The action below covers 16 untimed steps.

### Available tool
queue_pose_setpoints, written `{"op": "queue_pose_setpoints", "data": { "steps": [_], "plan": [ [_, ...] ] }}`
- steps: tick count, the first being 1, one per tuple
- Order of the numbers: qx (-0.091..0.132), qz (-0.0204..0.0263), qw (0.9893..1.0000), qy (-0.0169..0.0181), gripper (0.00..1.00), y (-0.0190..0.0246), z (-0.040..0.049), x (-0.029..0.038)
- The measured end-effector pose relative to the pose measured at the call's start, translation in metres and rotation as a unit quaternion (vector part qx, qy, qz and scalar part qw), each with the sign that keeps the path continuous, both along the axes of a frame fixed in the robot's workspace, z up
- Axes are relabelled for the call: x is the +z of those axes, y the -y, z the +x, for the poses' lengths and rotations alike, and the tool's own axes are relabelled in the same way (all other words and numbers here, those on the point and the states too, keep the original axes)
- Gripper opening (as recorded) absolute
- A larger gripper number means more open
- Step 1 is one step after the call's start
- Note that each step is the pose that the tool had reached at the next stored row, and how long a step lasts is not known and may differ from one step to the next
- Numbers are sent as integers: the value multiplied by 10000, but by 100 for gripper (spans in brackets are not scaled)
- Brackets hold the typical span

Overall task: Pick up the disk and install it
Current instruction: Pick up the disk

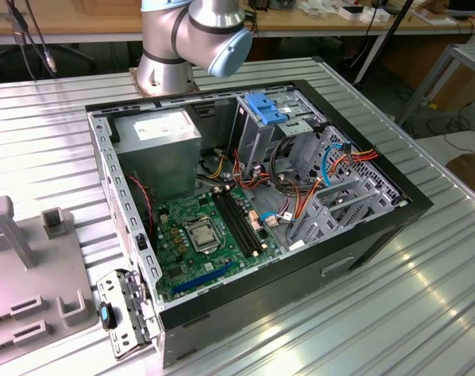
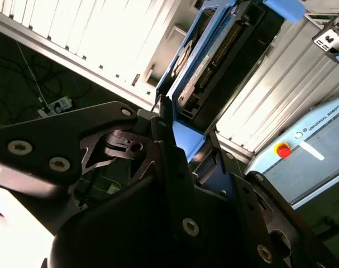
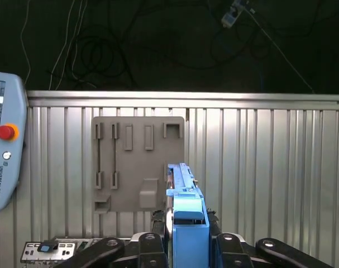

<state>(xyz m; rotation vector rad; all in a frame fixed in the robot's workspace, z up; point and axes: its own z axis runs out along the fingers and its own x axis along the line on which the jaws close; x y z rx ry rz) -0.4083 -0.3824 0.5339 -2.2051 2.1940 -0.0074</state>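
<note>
Blue-framed disk (image 3: 183, 187) edge-on, gripper (image 3: 186, 219) clamped on it

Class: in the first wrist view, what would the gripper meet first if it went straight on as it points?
Probably the grey fixture plate on the ribbed metal table, near its edge; the disk held in the gripper would touch first. Depth is unclear: it might meet bare table.

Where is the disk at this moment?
In both wrist views the disk is clamped edge-on in the claw, with the grey fixture plate and the ribbed metal table beyond it.
</note>
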Motion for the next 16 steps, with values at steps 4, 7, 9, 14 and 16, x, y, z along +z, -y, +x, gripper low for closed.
{"op": "queue_pose_setpoints", "data": {
  "steps": [4, 7, 9, 14, 16],
  "plan": [
    [0, 0, 10000, 0, 37, 0, 103, 0],
    [0, 0, 10000, -2, 37, 0, 187, 0],
    [0, 0, 10000, -2, 37, 0, 244, 0],
    [0, 0, 10000, -4, 37, 0, 379, 0],
    [0, 0, 10000, -5, 37, 0, 481, 0]
  ]
}}
